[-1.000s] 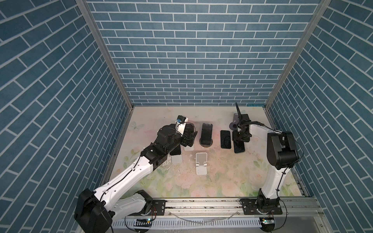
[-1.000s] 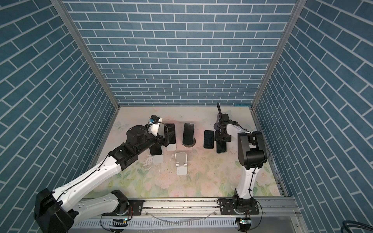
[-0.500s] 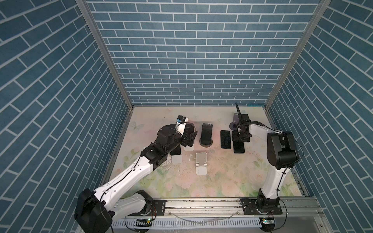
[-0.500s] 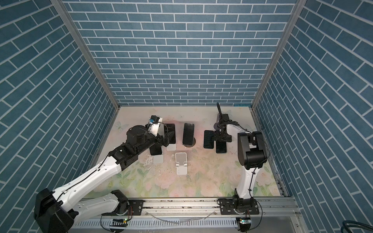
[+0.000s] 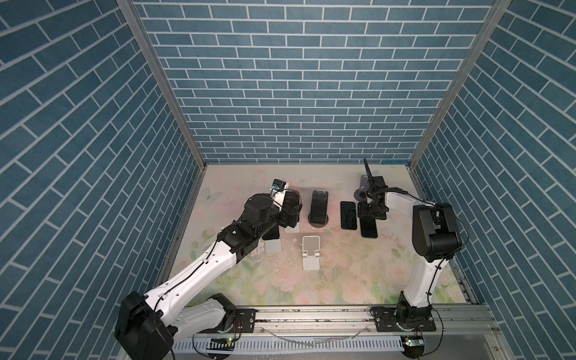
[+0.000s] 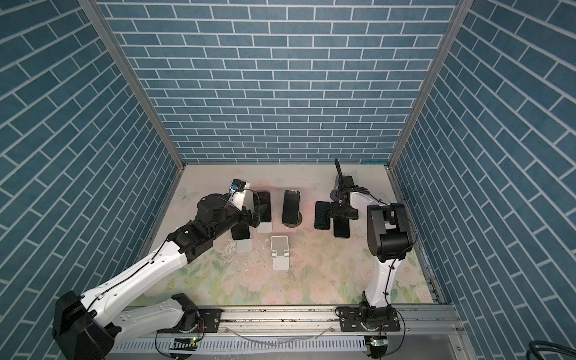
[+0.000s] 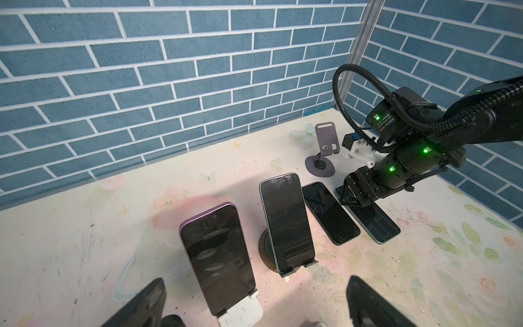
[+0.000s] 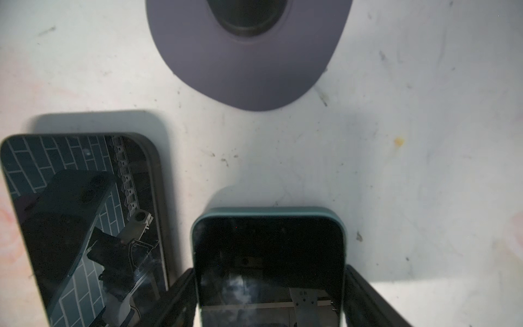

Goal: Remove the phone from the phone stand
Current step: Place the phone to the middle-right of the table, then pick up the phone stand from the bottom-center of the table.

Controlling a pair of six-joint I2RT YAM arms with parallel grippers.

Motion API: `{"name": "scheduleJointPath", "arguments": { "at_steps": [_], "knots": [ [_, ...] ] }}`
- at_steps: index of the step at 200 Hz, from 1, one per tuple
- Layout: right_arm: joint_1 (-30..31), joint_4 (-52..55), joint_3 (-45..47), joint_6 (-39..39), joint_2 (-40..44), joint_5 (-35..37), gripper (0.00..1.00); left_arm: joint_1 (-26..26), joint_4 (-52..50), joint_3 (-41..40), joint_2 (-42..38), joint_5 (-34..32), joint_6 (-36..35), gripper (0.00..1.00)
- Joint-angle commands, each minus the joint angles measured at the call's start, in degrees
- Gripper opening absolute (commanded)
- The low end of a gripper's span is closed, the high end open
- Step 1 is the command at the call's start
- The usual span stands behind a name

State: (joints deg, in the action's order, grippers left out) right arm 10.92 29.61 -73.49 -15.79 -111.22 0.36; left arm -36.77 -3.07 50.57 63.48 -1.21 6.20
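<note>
The teal phone [image 7: 376,223] lies flat on the table [image 7: 113,226], near the purple stand [image 7: 325,141] but apart from it, just beside a black phone [image 7: 329,215]. The right gripper [image 8: 270,270] straddles one end of it. Its fingers [image 8: 362,297] sit close along both edges, and I cannot tell whether they pinch or stand clear. The left gripper [image 7: 256,280] is spread wide — nothing in it.

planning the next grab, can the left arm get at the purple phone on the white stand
Likely yes: the open left pincer faces the purple phone head-on, nothing lies between, and the neighbouring phone stands apart.
</note>
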Motion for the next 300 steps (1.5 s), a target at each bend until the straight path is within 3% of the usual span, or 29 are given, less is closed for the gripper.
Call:
{"name": "scheduleJointPath", "arguments": {
  "at_steps": [1,147,300],
  "knots": [
    [-0.2,4.26,0.19,-1.13,0.45,-0.45,0.79,-0.17,-1.31,2.07,0.41,-0.63,0.4,1.0],
    [-0.1,1.62,3.63,-1.35,12.99,-1.85,0.8,-1.45,-3.21,3.63,3.45,-5.06,3.82,1.0],
    [0.07,-2.35,11.44,-2.62,24.62,-3.52,0.8,-11.37,-11.19,7.71,6.74,-21.44,9.57,1.0]
  ]
}}
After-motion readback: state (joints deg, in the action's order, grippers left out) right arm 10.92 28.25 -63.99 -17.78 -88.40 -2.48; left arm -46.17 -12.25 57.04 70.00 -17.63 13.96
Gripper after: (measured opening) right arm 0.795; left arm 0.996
